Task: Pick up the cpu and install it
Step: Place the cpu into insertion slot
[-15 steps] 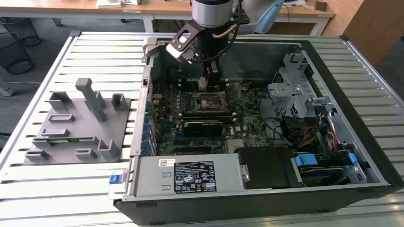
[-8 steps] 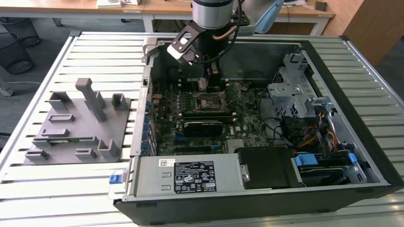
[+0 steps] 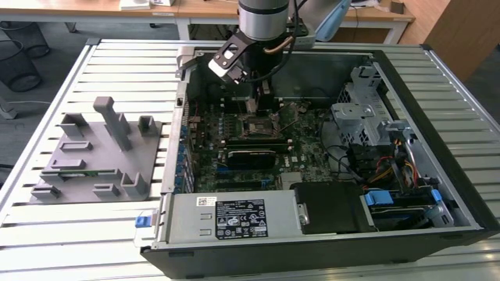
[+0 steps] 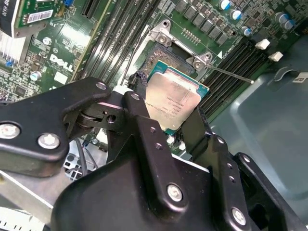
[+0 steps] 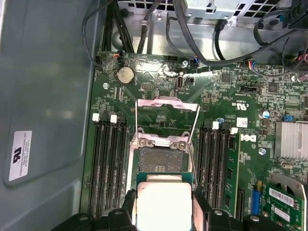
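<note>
Upper centre of the exterior view, your arm (image 3: 264, 20) stands in the metal case (image 3: 328, 73); both wrist views show you the gripper (image 5: 164, 209) pinching the flat silvery square cpu (image 4: 174, 100) between black fingers (image 4: 144, 125) by the open socket (image 5: 160, 160)

UR arm (image 3: 262, 17) stands near-vertical, wrist pointing down, cam bracket at its side. In the second wrist view, claw (image 4: 169, 108) has both black fingers (image 4: 144, 125) clamped on opp. edges of the cpu (image 4: 174, 96).
</note>
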You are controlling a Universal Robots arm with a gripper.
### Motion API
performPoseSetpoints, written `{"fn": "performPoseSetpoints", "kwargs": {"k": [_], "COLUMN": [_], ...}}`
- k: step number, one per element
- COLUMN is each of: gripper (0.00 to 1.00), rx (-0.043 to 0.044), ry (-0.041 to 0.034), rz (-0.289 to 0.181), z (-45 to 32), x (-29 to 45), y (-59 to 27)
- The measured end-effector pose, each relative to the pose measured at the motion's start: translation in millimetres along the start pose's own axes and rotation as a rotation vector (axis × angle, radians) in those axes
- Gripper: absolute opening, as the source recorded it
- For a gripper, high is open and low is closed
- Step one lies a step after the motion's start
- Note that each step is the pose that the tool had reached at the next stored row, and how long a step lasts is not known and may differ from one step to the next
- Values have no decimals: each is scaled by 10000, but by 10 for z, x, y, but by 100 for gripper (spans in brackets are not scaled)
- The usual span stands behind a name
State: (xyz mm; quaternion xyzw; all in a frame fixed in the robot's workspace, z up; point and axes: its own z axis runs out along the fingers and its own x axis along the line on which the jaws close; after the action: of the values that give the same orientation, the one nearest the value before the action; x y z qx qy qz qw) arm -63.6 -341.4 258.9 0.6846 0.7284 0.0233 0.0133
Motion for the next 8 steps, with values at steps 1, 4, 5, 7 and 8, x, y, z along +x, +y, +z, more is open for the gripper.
{"fn": "performPoseSetpoints", "kwargs": {"k": [1,4,5,7,8], "gripper": [54,54,54,54,54], "rx": [1,0,0,-1,0], "ry": [0,-1,-3,-3,-3], "rz": [7,41,52,71,76], "z": [11,26,29,34,37], "x": [0,0,0,0,0], "y": [0,0,0,0,0]}}
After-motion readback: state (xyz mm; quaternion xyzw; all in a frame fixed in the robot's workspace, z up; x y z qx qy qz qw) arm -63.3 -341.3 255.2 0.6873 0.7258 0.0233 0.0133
